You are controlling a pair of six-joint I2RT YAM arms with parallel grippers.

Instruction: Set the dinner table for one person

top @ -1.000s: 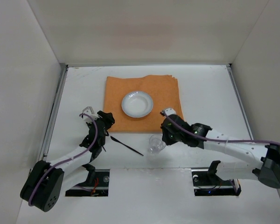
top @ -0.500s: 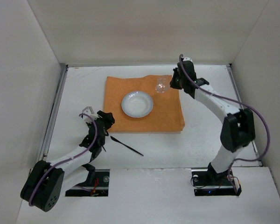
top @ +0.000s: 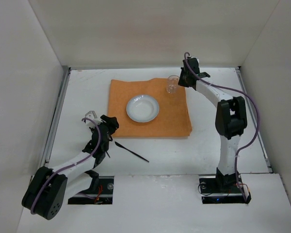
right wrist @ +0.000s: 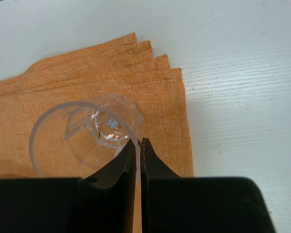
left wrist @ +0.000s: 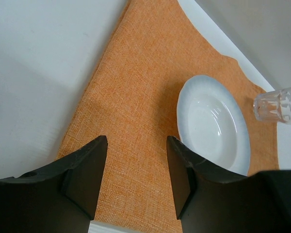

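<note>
The desk (top: 223, 145) carries an orange cloth (top: 172, 116) with a white plate (top: 142, 108) on it. Far-right of the plate, the right fingers (right wrist: 121, 167) pinch a clear glass (top: 172, 86) by its rim. Near-left of the plate, the left fingers (left wrist: 85, 170) gape empty beside a slanting black utensil (top: 131, 151)

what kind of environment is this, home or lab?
Probably a lab test cell: white walls box in a white tabletop with metal rails, robot arms bolted at its near edge, staged orange cloth, bowl and glass.
</note>
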